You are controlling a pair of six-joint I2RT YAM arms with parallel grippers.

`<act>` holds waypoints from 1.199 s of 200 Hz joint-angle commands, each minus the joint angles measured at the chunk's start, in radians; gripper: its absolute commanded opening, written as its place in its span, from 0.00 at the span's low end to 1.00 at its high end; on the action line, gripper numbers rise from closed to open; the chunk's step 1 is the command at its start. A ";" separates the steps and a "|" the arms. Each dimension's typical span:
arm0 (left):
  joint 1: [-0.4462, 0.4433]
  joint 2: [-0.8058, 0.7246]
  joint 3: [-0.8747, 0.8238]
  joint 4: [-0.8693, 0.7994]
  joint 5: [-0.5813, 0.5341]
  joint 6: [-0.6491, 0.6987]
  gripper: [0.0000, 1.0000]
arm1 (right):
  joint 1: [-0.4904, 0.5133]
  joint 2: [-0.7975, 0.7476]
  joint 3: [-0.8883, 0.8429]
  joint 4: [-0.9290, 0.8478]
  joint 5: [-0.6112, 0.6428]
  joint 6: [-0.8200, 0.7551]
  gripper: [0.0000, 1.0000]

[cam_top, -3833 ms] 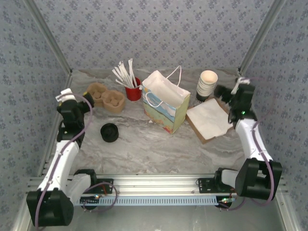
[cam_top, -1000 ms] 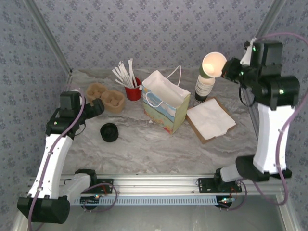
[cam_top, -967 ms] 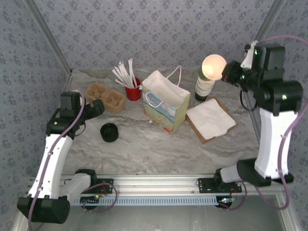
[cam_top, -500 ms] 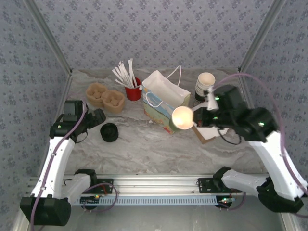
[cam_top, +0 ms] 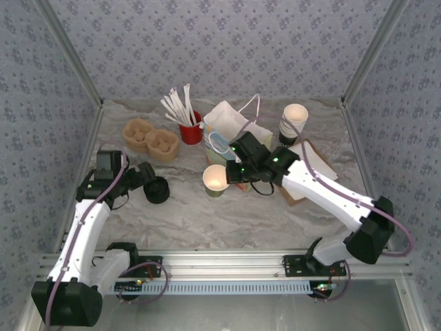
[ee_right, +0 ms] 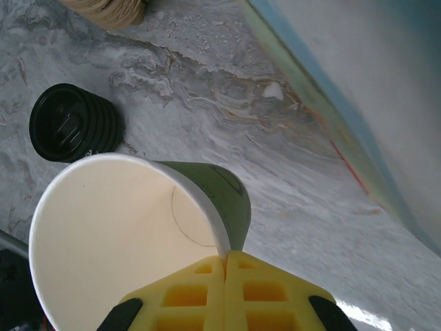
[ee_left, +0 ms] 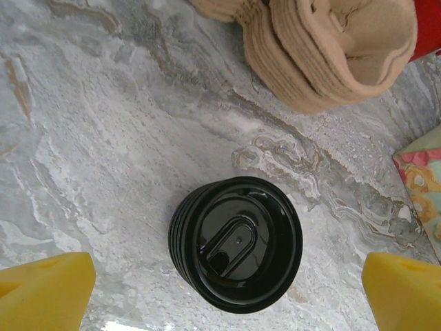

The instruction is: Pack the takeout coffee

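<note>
A green paper cup (cam_top: 216,181) is held by the right gripper (cam_top: 231,173), whose yellow fingers (ee_right: 200,286) are pressed together on the cup's rim at the side nearest the wrist. The cup is seen open at the top, with no lid on it, its pale inside turned up towards the overhead camera. It is tilted and is held just in front of the near corner of the gift bag (cam_top: 238,123), between the bag and the black lids (cam_top: 157,189). Its base is clear of the marble table (cam_top: 207,224). In the right wrist view the cup's green wall (ee_right: 226,193) is seen above the table, with the lids (ee_right: 72,123) lying beyond it to the left and the side of the bag (ee_right: 358,89) rising on the right. The left gripper (cam_top: 142,174) is spread wide and nothing is held in it. In the left wrist view its two yellow fingertips (ee_left: 48,289) are seen at the lower corners, well apart, with the lids (ee_left: 236,241) lying flat on the table between and just ahead of them, untouched. The lids are stacked. A brown cardboard cup carrier (cam_top: 150,138) is set behind the lids, a red cup (cam_top: 191,131) of white sticks beside it, and a stack of white cups (cam_top: 294,123) is placed right of the bag.
</note>
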 commanded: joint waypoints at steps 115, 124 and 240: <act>0.008 0.022 -0.060 0.092 0.024 -0.048 0.99 | -0.016 0.216 -0.027 0.111 -0.015 0.013 0.00; 0.008 0.020 -0.060 0.089 0.024 -0.047 0.99 | -0.025 0.218 -0.008 0.098 -0.017 -0.001 0.00; 0.008 0.014 -0.062 0.089 0.029 -0.049 0.99 | -0.171 0.194 0.293 -0.100 -0.004 -0.167 0.00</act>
